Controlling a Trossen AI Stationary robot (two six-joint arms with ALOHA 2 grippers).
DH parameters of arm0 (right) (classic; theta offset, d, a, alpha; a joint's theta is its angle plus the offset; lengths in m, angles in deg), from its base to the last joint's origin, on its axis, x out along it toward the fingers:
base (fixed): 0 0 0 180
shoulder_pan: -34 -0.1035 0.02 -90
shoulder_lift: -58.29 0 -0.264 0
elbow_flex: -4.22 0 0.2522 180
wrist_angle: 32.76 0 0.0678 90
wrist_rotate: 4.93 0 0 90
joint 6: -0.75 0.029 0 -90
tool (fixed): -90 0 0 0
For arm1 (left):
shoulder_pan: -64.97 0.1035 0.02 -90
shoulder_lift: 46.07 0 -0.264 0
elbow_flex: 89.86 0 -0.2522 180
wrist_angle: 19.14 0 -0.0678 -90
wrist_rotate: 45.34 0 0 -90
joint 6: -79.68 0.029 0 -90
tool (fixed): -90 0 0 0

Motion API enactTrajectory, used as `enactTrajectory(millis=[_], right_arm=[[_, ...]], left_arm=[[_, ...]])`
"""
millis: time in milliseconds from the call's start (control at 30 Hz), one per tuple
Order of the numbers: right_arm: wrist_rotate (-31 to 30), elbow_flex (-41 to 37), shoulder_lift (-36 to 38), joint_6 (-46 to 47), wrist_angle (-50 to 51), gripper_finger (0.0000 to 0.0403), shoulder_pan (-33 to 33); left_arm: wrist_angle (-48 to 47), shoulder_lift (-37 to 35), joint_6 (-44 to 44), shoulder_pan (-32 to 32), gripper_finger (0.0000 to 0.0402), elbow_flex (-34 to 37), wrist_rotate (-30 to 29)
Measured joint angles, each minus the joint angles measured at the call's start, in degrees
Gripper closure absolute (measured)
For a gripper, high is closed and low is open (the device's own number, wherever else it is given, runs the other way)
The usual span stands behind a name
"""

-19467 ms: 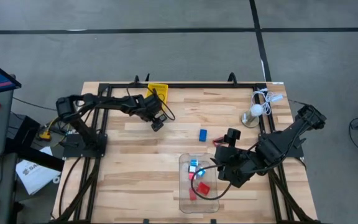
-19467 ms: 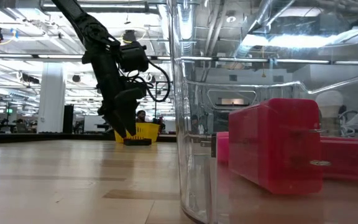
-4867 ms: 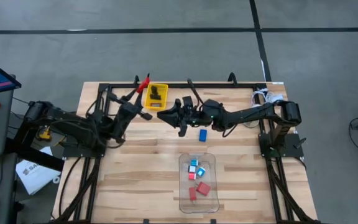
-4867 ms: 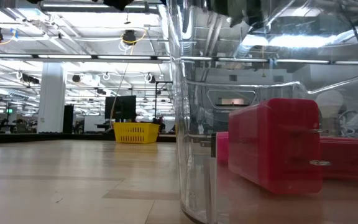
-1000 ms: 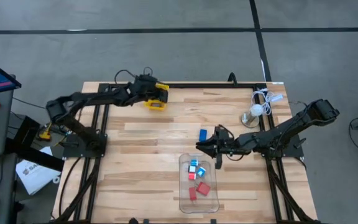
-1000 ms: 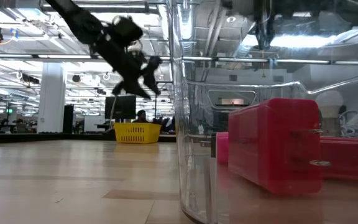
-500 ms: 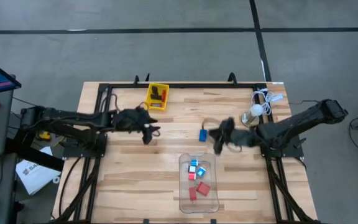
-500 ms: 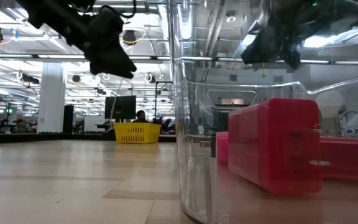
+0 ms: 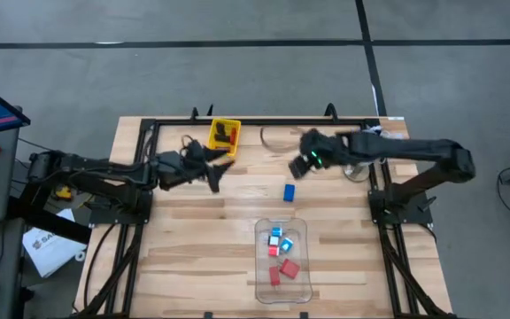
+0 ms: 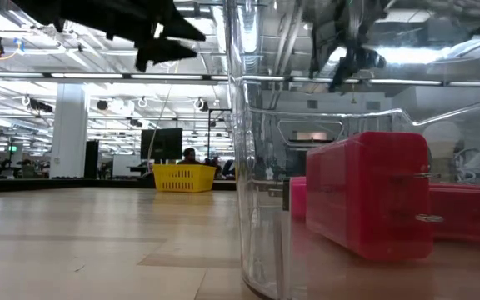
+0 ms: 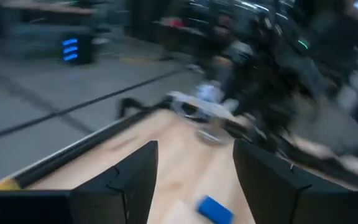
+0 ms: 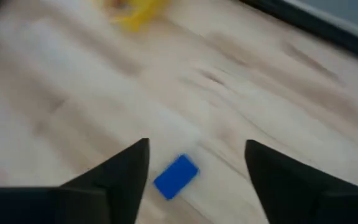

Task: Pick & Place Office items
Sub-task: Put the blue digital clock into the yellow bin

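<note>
While both pincers (image 11: 194,180) (image 12: 197,180) gape empty, a flat blue block (image 9: 289,191) lies alone.

**Item count, as it lies**

You have one blue block (image 9: 289,191) loose on the table (image 9: 193,239). In the clear bin (image 9: 259,285) you can count two red blocks (image 9: 289,268) and about three white-and-cyan bits (image 9: 275,234); the exact number there is hard to tell. One yellow tray (image 9: 212,135) holds dark pieces (image 9: 224,133), too small to count. One lamp (image 9: 361,161). Two arms.
</note>
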Motion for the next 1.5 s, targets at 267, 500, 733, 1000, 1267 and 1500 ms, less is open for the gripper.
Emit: enactTrajectory(millis=[267, 500, 733, 1000, 1267, 1500], right_arm=[[8.81, 8.41, -14.75, 12.21, 10.86, 0.0106, 6.01], [22.62, 8.38, -23.37, 23.37, 14.59, 0.0105, 5.97], [21.95, 8.36, -24.67, 29.21, 10.8, 0.0105, 4.68], [20.05, 8.43, -24.62, 31.36, 6.25, 0.0105, 4.67], [18.99, 6.94, -25.76, 34.6, 3.54, 0.0105, 3.78], [19.45, 6.88, -29.52, 33.75, 3.31, 0.0105, 3.98]], left_arm=[[-3.03, -2.61, -7.26, 2.88, 0.0207, 0.21, -2.94], [-3.14, -5.48, -5.56, 3.72, 0.0213, 1.64, -2.43], [-6.08, -11.04, -2.91, 4.0, 0.0215, 1.55, -0.46], [-5.86, -13.18, -1.62, 4.0, 0.0215, 1.51, -0.42], [-5.42, -13.09, -1.47, 4.0, 0.0215, 1.51, -0.42], [-5.78, -13.09, -1.53, 3.76, 0.0215, 1.51, 0.1]])
